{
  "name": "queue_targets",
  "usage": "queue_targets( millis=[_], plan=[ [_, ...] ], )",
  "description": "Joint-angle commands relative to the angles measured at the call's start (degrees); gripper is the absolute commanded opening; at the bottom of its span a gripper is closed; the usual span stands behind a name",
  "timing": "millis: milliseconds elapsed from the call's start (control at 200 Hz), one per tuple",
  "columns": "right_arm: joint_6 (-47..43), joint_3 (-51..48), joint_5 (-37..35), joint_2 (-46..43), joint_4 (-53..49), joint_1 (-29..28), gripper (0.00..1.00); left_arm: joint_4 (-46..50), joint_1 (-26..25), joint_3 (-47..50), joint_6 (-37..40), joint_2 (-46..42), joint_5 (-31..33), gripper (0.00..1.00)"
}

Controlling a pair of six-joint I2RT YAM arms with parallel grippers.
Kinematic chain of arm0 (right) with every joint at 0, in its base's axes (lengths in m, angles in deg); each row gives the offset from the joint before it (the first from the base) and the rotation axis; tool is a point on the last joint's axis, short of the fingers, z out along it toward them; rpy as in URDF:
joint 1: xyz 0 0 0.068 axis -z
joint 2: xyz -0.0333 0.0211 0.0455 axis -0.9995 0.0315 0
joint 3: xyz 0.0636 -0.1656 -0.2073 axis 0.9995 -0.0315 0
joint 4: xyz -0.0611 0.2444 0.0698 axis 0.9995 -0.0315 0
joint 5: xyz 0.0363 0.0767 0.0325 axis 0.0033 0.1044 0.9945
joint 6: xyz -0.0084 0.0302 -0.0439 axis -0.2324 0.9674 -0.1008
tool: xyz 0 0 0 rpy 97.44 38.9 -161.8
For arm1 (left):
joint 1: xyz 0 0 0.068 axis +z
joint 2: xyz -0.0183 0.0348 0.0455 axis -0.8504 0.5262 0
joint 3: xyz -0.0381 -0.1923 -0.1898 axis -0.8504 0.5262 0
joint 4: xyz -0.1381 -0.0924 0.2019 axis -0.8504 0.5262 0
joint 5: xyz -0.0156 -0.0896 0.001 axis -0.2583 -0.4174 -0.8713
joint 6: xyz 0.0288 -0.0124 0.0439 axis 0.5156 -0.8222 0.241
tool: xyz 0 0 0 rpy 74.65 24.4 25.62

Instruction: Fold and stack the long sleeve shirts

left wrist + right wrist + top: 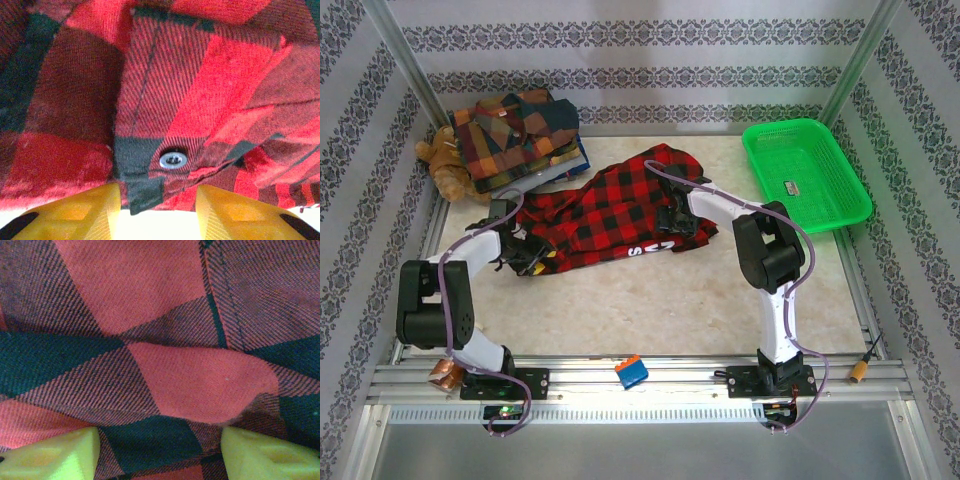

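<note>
A red-and-black check shirt (610,205) with white lettering lies spread and rumpled across the middle of the table. Folded patchwork plaid shirts (520,135) are stacked at the back left. My left gripper (525,250) sits at the red shirt's left edge. In the left wrist view its yellow fingers (85,210) stand apart, and a cuff corner with a grey button (173,160) hangs between the tips of the left gripper (157,192). My right gripper (675,215) rests on the shirt's right part. In the right wrist view the right gripper (160,435) is open over cloth with a raised fold.
A brown teddy bear (445,160) leans beside the folded stack. A green plastic basket (805,170) stands at the back right. A small blue-and-orange object (631,372) lies on the near rail. Bare tabletop (650,300) shows in front of the shirt.
</note>
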Motion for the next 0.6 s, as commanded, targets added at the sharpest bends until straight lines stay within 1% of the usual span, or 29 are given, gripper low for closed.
queue_targets(
  millis=[0,180,280,415,595],
  plan=[
    [0.18,-0.2,1.03,2.0,-2.07,0.17,0.66,-4.22,0.38,0.88,-2.26,1.61,0.07,0.43],
    [0.08,-0.35,0.9,2.21,-2.12,0.24,0.65,-7.13,-0.03,1.9,-3.22,2.21,1.23,0.37],
    [0.24,-0.47,0.91,2.27,-2.02,0.25,0.64,-7.03,-0.23,1.22,-2.54,3.51,0.77,0.3],
    [0.34,-0.43,0.89,2.39,-2.12,0.25,0.64,-3.12,-0.14,0.11,0.15,3.64,2.78,0.15],
    [0.17,-0.8,0.6,2.15,-2.2,0.51,0.63,1.98,0.8,-2.33,4.51,2.49,4.86,0.1]
  ],
)
